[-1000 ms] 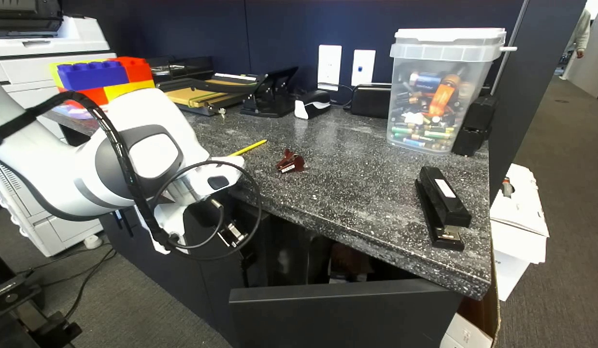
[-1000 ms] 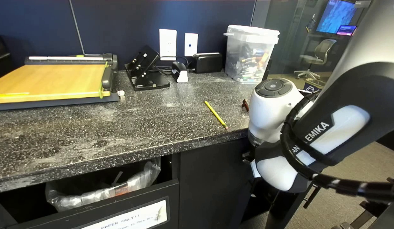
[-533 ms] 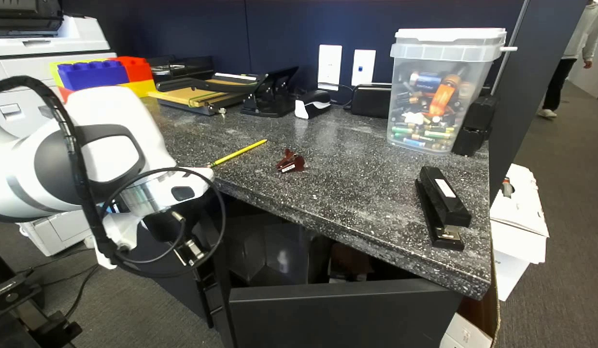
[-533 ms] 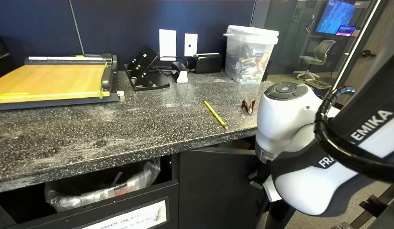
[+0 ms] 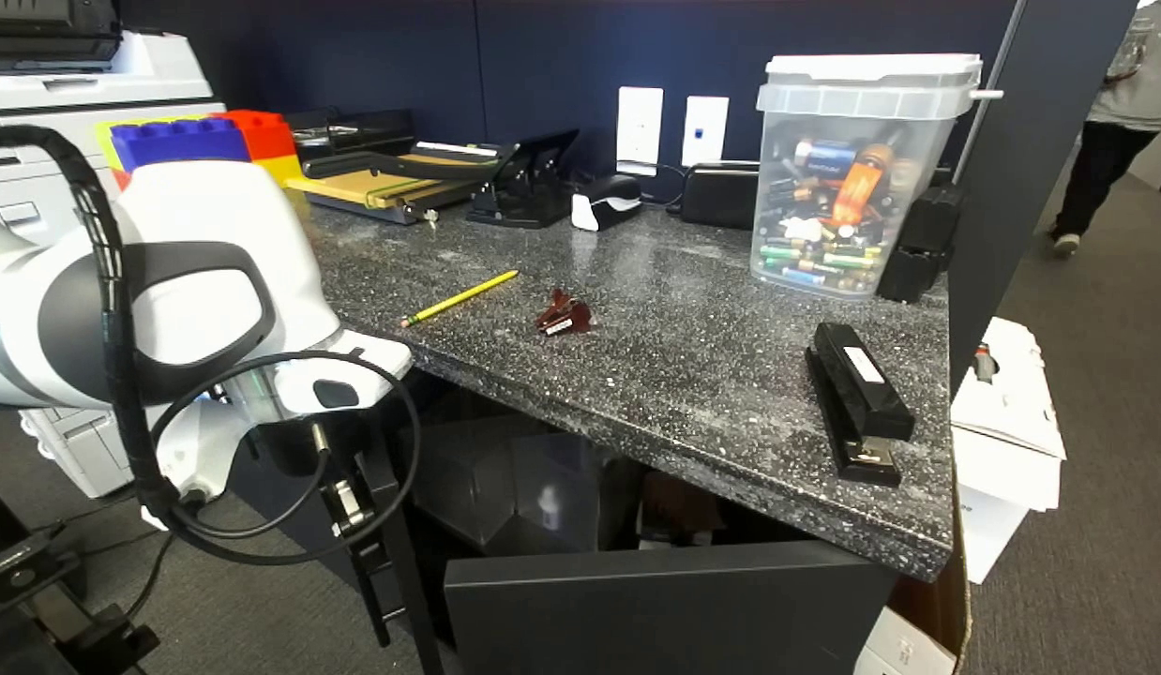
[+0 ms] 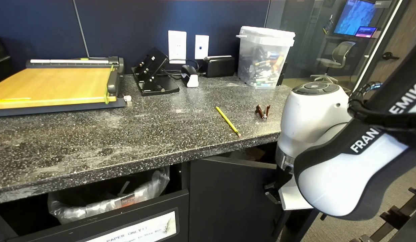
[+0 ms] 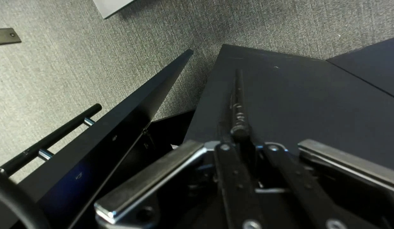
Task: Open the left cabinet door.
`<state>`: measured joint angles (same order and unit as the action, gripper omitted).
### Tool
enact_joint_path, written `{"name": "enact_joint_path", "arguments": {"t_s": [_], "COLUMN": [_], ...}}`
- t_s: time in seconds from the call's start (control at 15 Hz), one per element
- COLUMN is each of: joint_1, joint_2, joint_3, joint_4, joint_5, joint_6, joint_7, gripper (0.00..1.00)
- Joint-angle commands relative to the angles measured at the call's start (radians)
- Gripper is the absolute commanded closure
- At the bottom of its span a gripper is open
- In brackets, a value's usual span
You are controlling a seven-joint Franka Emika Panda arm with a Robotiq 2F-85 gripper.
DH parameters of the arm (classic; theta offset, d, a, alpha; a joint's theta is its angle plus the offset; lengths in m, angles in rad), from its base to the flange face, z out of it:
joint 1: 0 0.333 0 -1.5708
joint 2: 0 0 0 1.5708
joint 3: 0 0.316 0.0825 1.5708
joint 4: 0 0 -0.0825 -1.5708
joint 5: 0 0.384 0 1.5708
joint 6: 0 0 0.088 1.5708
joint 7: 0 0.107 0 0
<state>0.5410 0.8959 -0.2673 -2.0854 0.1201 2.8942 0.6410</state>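
Observation:
The left cabinet door is a dark charcoal panel in an exterior view, standing ajar under the counter. Another exterior view shows its edge, and the wrist view shows its face. It carries a black bar handle, which also shows in an exterior view. My gripper has its fingers closed around the upper end of this handle. In an exterior view the gripper hangs below the counter edge, the arm partly covering it. In the other view the gripper is partly hidden by the arm.
The neighbouring door stands open, its own handle showing in the wrist view. The speckled countertop overhangs, with a stapler, staple remover and pencil. A paper drawer adjoins the left door.
My gripper and arm have moved away from the cabinet, leftward in an exterior view. The left door has swung outward with the handle, and the dark cabinet inside now shows above it.

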Motion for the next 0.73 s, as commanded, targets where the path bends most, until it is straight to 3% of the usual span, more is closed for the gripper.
{"name": "enact_joint_path", "arguments": {"t_s": [0.0,0.4,0.47,0.6,0.67], "joint_1": [-0.105,-0.21,-0.186,-0.205,-0.209], "joint_2": [-0.15,-0.413,-0.301,-0.381,-0.401], "joint_3": [0.135,0.294,0.268,0.295,0.298], "joint_4": [-0.078,-0.162,-0.104,-0.129,-0.14], "joint_5": [-0.014,0.018,-0.017,-0.015,-0.015], "joint_6": [-0.087,-0.44,-0.35,-0.423,-0.432], "joint_7": [-0.126,-0.235,-0.186,-0.19,-0.193], "gripper": [0.55,0.11,0.29,0.14,0.11]}}
